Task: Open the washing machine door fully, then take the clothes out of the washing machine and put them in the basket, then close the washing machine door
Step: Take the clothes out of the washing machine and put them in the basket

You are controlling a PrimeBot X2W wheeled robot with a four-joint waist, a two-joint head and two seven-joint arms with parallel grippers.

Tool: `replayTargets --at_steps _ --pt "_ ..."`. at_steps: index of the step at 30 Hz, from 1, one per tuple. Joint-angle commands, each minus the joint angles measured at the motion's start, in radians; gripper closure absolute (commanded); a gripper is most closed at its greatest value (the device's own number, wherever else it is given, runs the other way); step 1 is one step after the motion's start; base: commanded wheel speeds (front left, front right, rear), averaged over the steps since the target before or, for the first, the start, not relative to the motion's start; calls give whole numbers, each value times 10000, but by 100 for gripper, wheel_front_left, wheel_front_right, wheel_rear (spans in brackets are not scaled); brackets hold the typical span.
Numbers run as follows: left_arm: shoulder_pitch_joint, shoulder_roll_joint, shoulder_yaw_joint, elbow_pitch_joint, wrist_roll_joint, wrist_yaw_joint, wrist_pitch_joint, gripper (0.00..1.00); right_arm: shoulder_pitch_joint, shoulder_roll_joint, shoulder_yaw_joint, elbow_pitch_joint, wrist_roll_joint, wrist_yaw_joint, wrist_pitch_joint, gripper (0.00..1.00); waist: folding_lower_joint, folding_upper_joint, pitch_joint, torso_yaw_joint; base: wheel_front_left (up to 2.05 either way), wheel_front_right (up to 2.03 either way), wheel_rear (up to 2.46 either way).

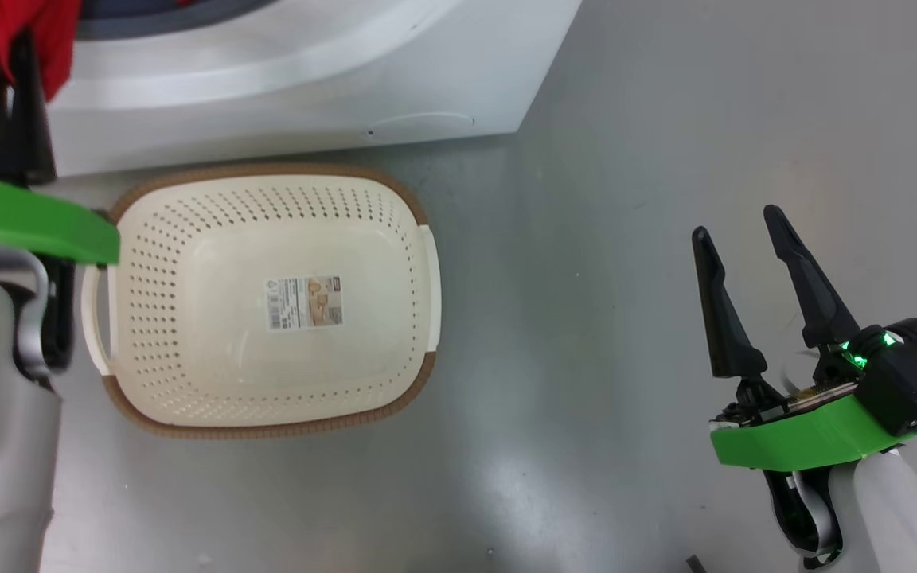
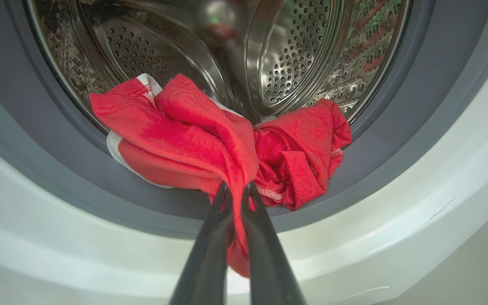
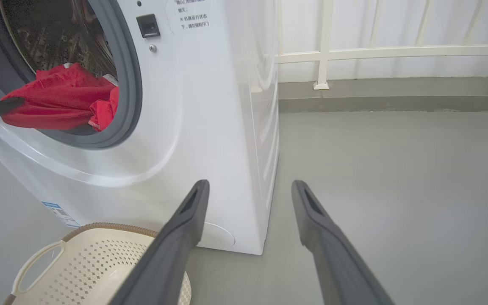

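While the left fingers (image 2: 223,212) are pinched shut on a fold of the clothes (image 2: 172,127), the red bundle lies across the lower lip of the washing machine (image 2: 396,169), half out of the drum. I judge this is the unloading step. Next I must draw the cloth clear of the grey ring and lower it over the basket (image 1: 267,173) on the floor at the machine's front. The right fingers (image 1: 781,235) hang spread wide, holding nothing.

A laundry corner: a white front-loading washing machine (image 3: 210,127) stands on a smooth grey floor (image 3: 396,169); red clothes (image 3: 57,97) lie at the mouth of its steel drum (image 2: 295,55); a perforated cream basket (image 1: 267,170) sits before it. Behind, a white railing (image 3: 375,53) lines a pale wall (image 3: 396,21); home or test room, unclear.
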Motion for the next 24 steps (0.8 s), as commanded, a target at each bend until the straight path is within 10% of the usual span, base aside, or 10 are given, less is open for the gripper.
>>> replayTargets --at_steps 1,24 --pt "265 419 259 -359 -71 75 6 100 232 -6 195 -193 56 63 -63 0 0 0 -297 16 0 0 0" --pt "3808 -308 -643 -3503 -334 721 1481 100 967 -6 20 -87 163 63 -63 0 0 0 -1980 278 0 0 0"
